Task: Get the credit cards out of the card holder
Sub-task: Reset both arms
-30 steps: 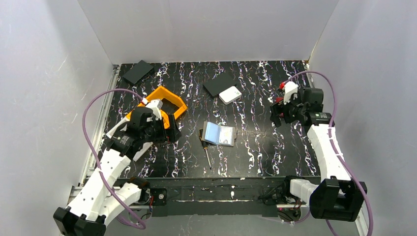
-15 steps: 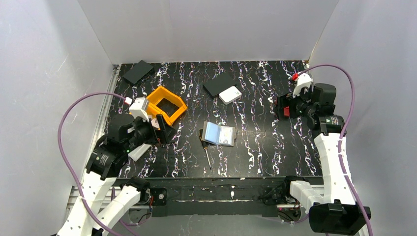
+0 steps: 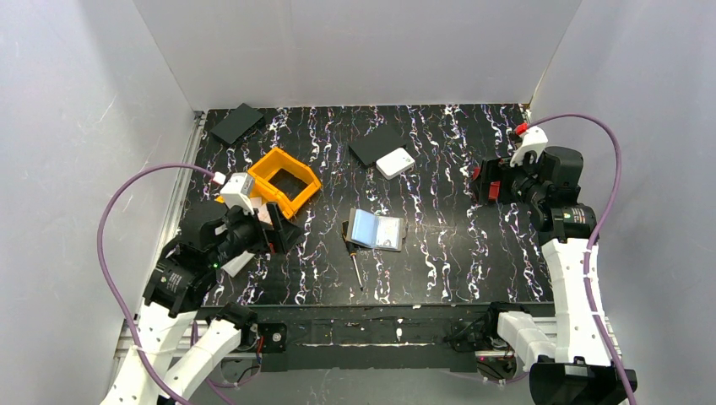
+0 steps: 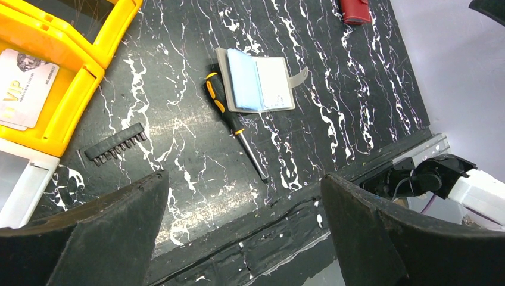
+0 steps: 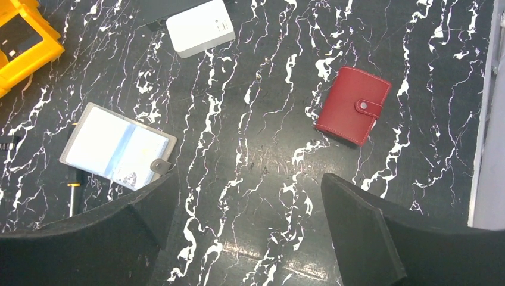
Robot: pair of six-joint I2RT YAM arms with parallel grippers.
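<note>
The card holder [image 3: 376, 229] lies open and flat in the middle of the table, with its snap tab on the right. It also shows in the left wrist view [image 4: 259, 80] and the right wrist view [image 5: 116, 148]. A pale blue card [image 4: 244, 78] and a greyish card [image 4: 275, 83] sit in its two halves. My left gripper [image 3: 277, 228] hovers left of the holder, open and empty [image 4: 242, 190]. My right gripper [image 3: 483, 186] hovers well to the right of it, open and empty [image 5: 249, 185].
A screwdriver [image 3: 355, 261] lies against the holder's left side. An orange bin [image 3: 285, 180] holds a "VIP" card [image 4: 25, 88]. A black bit strip [image 4: 116, 143] lies near it. A white box [image 3: 394, 163], two flat black rectangles [image 3: 236, 123] [image 3: 376, 143] and a red wallet [image 5: 354, 113] are also on the table.
Both arms have lifted, with little sideways shift of the grippers. The card holder and the other things have not moved.
</note>
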